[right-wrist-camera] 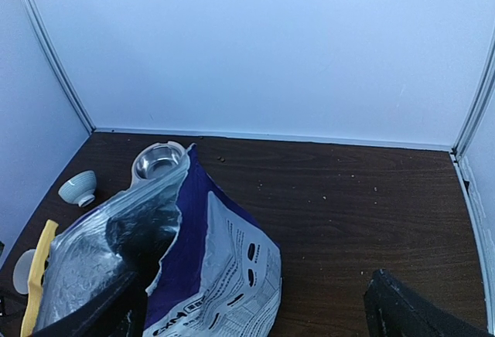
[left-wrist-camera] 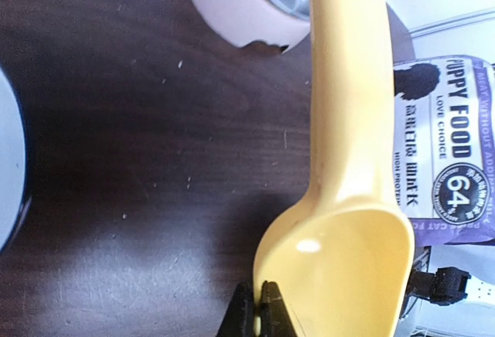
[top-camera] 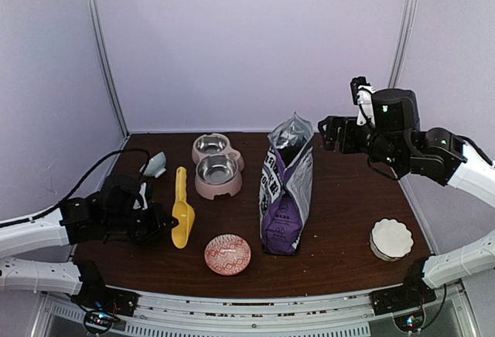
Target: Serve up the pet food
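The purple and white "PUPPY FOOD" bag point(top-camera: 286, 198) stands upright mid-table, its top open. It also shows in the left wrist view point(left-wrist-camera: 448, 175) and in the right wrist view point(right-wrist-camera: 201, 275). The inside is dark and no kibble shows. The yellow scoop point(top-camera: 182, 213) is held in the air left of the bag with its handle pointing to the back. My left gripper point(top-camera: 165, 225) is shut on the rim of the scoop's bowl point(left-wrist-camera: 348, 267), and the fingertips point(left-wrist-camera: 271, 298) pinch that edge. My right gripper point(top-camera: 331, 132) is open and empty, to the right of the bag's mouth.
A pink double pet bowl point(top-camera: 216, 168) with steel insets stands behind the scoop. A red patterned dish point(top-camera: 227, 254) sits near the front, a white scalloped dish point(top-camera: 390, 238) at the front right, and a small pale cup point(top-camera: 155, 165) at the back left. Crumbs dot the table point(right-wrist-camera: 348, 190).
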